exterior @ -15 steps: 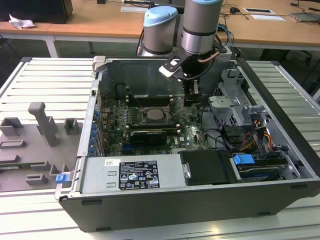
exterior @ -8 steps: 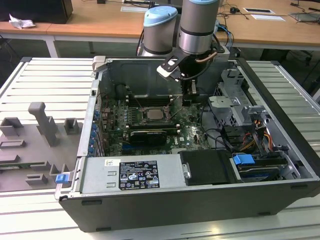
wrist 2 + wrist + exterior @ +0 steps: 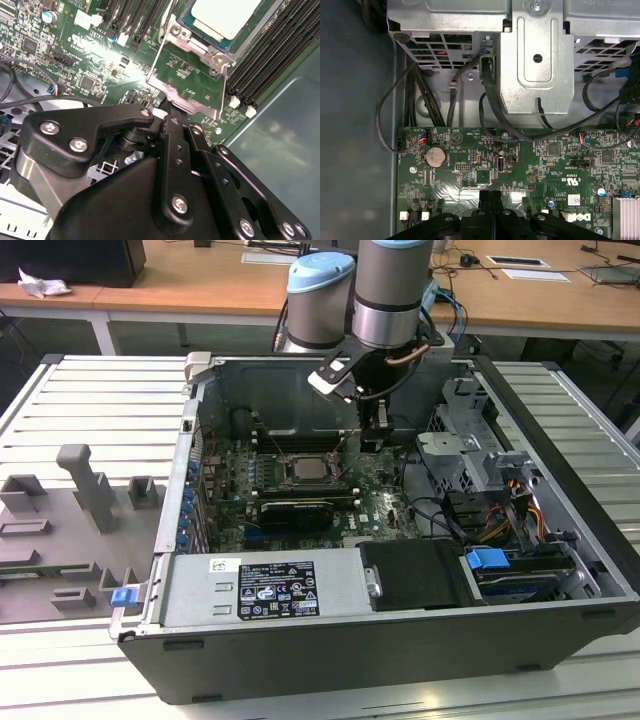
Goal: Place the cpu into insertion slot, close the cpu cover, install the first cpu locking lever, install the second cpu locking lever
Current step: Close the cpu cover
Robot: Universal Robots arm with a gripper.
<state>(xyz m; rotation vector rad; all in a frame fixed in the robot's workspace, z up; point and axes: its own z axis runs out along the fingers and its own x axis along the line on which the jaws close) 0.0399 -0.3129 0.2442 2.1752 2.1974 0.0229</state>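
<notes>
Already the cpu point(image 3: 225, 17) sits in the slot point(image 3: 187, 37). The cover point(image 3: 185, 97) is open, and the hand point(image 3: 172, 117), fingers together, meets its edge. Both levers seemingly remain.

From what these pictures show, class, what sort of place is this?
Probably a robotics lab or workshop: a robot arm reaches into an open computer case on a slatted metal table, with wooden desks behind.

This looks like a robotics lab or test workshop. A robot arm point(image 3: 392, 290) hangs over an opened desktop computer point(image 3: 350, 660) lying on a ribbed grey metal bench point(image 3: 90, 400). Grey moulded part holders point(image 3: 85, 490) sit toward the bench's edge at the exterior view's left. Wooden desks point(image 3: 200, 280) with cables point(image 3: 466, 260) and papers point(image 3: 535, 274) stand behind.
</notes>
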